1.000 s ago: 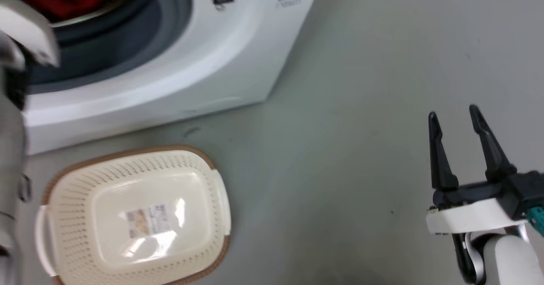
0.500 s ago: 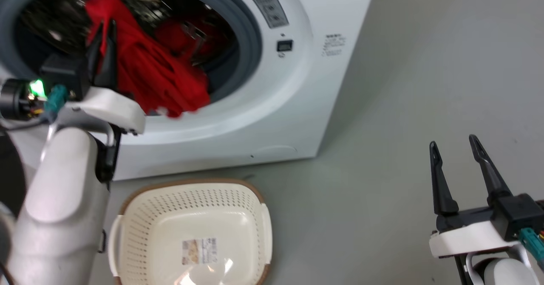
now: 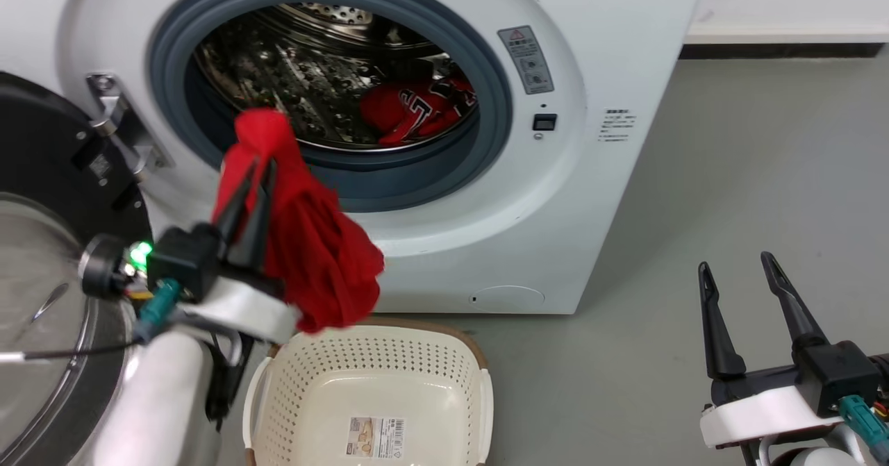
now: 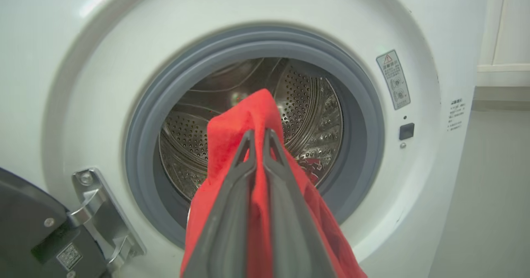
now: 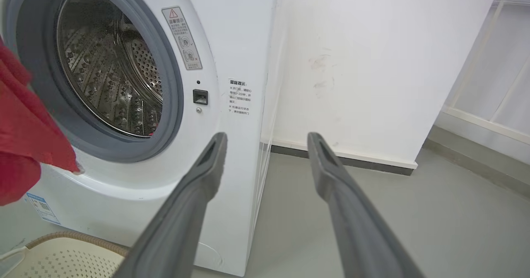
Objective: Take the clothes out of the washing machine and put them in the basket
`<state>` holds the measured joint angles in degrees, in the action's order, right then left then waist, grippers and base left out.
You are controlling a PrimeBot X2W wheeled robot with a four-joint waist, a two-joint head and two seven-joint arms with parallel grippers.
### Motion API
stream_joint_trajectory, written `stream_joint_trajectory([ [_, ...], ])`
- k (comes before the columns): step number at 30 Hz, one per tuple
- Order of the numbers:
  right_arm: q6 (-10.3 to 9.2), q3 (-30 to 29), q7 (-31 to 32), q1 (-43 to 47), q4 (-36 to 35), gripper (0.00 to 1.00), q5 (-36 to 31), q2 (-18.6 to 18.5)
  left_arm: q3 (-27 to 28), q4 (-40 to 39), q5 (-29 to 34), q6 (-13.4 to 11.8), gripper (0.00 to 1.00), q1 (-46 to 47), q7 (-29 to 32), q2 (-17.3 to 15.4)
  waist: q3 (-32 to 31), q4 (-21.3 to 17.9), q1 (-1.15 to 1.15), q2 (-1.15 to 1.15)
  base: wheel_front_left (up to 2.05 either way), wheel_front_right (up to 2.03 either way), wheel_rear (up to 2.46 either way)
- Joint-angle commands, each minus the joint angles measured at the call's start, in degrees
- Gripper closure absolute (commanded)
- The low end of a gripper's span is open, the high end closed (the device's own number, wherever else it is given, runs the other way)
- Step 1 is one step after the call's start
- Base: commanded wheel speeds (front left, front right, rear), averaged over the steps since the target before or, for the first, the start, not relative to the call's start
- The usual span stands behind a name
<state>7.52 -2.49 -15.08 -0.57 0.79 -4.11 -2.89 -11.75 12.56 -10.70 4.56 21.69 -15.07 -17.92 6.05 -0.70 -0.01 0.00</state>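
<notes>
While our left gripper (image 3: 258, 169) carries the load, we enter it first: both fingers are pinched together on a raised fold of the plain red garment (image 3: 312, 258), tips pointing toward the open drum (image 3: 298, 70). In the left wrist view the cloth peaks above the closed tips and drapes down either side of them.

Item, plain red garment: outside the washing machine (image 3: 590, 195), hanging before its door opening. Its lowest folds are over the basket's (image 3: 480, 389) left corner, on the machine side. We judge it light, limp and not slippery. One pinch holds it, but the loose tail may swing and snag the rim.

Item, jersey (image 3: 417, 108): red with white-and-black lettering, crumpled low in the drum toward its right side, behind the grey rubber ring (image 3: 496, 126). We judge it equally soft. It is best taken by its highest bunched fold, several layers at once, rather than scraped flat off the steel.

Item, basket: on the floor (image 3: 729, 174) at the machine's foot, no garment in it yet.

Item, door (image 3: 42, 174): swung open on our left.

Item, right gripper (image 3: 736, 262): fingers spread, holding nothing, above the floor well right of the basket.
</notes>
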Motion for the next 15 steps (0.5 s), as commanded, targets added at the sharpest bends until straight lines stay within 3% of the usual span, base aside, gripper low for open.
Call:
stream_joint_trajectory([
  [1,-0.06,0.1,-0.1,0.6,-0.2,0.00,-0.4,0.0,-0.5,-0.1,0.1,0.4,1.00,-1.7,-0.1,0.3,0.4,0.5,0.01,0.00,0.00,0.00,0.00],
  [15,-0.06,1.6,-0.1,-2.9,-1.9,0.00,-3.4,0.0,-0.7,12.6,-0.8,1.4,1.00,-3.9,-0.2,2.8,9.6,-0.8,0.01,0.00,0.00,0.00,0.00],
])
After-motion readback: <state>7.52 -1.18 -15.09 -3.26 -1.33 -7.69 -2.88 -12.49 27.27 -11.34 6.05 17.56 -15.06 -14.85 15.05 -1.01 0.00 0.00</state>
